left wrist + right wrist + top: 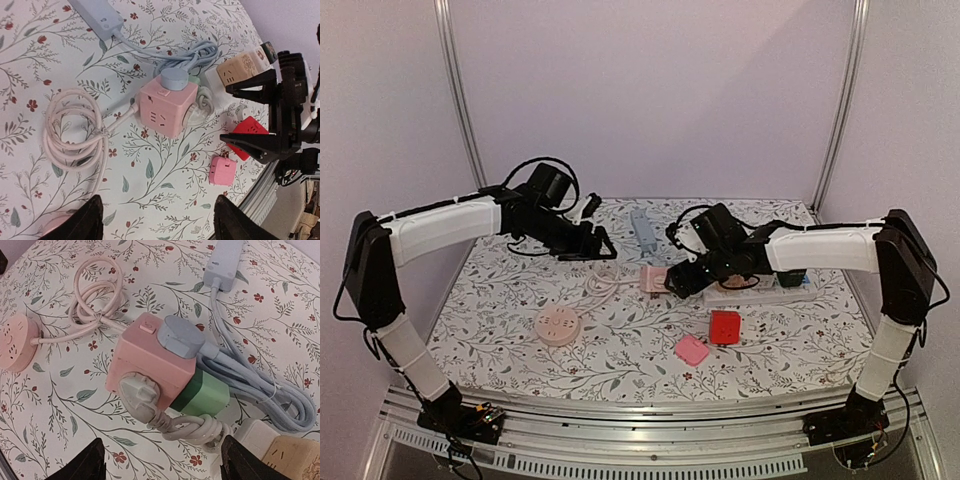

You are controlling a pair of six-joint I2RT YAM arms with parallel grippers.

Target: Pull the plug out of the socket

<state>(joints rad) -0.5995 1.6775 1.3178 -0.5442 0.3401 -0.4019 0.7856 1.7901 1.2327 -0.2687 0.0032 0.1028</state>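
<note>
A pink cube socket (pixel 653 278) (pixel 165 107) (pixel 150 362) sits mid-table. Three plugs sit in it: a round blue-grey plug (pixel 180 336) (pixel 173 78) on top, a white plug (pixel 137 390) with a bundled cord on the side facing the right wrist camera, and a green adapter (pixel 202 395) on its right side. My right gripper (pixel 682 283) (pixel 165 465) hovers open just right of the cube, nothing between its fingers. My left gripper (pixel 598 243) (pixel 160 222) is open above the cloth, back-left of the cube and apart from it.
A coiled white cable (pixel 605 283) runs from the cube. Also on the cloth are a round pink socket (pixel 558 326), a red adapter (pixel 725 326), a small pink adapter (pixel 692 349), a blue-grey power strip (pixel 643 228), a white strip (pixel 760 290) and a beige cube (pixel 242 67).
</note>
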